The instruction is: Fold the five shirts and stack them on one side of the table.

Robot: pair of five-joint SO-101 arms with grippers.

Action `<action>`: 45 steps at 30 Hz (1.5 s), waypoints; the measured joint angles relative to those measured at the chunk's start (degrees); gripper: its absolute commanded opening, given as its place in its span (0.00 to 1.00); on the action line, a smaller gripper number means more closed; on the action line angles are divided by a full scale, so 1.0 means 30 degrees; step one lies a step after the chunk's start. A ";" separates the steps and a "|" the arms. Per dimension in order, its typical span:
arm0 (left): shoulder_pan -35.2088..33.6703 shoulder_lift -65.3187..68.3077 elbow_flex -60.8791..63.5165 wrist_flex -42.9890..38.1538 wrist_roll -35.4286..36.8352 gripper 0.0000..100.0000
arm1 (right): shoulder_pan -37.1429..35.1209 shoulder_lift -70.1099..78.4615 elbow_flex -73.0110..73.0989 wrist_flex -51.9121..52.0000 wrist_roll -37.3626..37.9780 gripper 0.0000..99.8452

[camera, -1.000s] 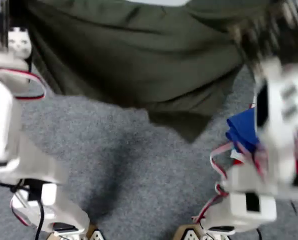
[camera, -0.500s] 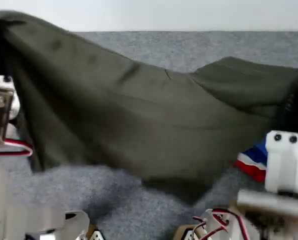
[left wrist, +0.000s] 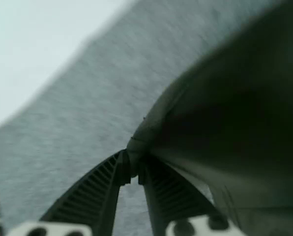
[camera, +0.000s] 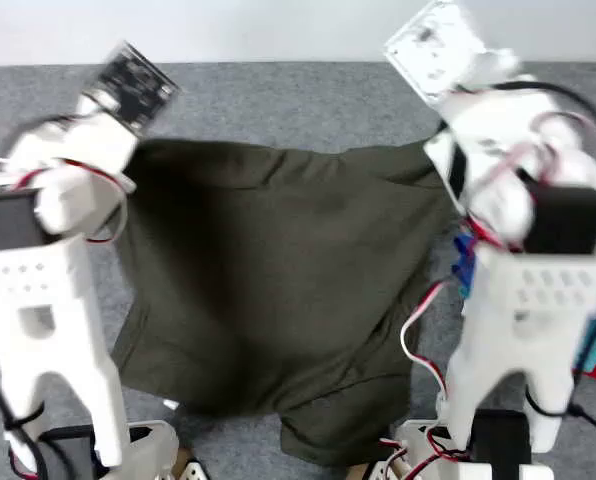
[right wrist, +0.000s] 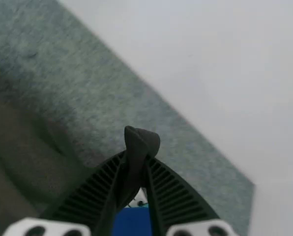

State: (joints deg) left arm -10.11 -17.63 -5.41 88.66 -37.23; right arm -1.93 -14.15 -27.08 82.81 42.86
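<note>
1. While the left gripper [left wrist: 131,172] pinches a bunched far corner of the olive shirt [camera: 278,280], its jaws are pressed tight on the cloth.
2. The right gripper [right wrist: 135,164] is clamped on a fold at the other far corner.
3. Between both arms the shirt hangs spread over the grey table [camera: 278,100].
4. Blue cloth [camera: 465,262] lies beside the right arm.

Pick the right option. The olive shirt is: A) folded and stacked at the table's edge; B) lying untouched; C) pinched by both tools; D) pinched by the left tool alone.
C: the left tool and the right tool each clamp a bunch of the olive shirt.
</note>
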 measured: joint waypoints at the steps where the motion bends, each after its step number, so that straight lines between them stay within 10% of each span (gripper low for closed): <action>1: -0.0088 0.0029 0.1700 -0.1260 0.0000 0.01 | -0.0029 0.0000 0.1641 -0.1465 0.0000 0.01; 7: -0.0996 0.0469 0.7971 -0.9143 -0.0029 0.01 | -0.0059 0.0059 0.9729 -1.0667 0.0000 0.01; 20: -0.2696 0.7648 0.5158 -1.7670 0.1114 0.01 | -0.0088 0.6447 1.2513 -2.5055 0.0029 0.01; 45: -0.2462 1.1458 0.1846 -1.5121 0.0440 0.05 | 0.0000 1.1487 0.8117 -2.0542 0.0967 0.01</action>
State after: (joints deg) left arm -17.49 16.75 0.13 43.30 -35.91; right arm -1.93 20.31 -2.73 21.19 45.76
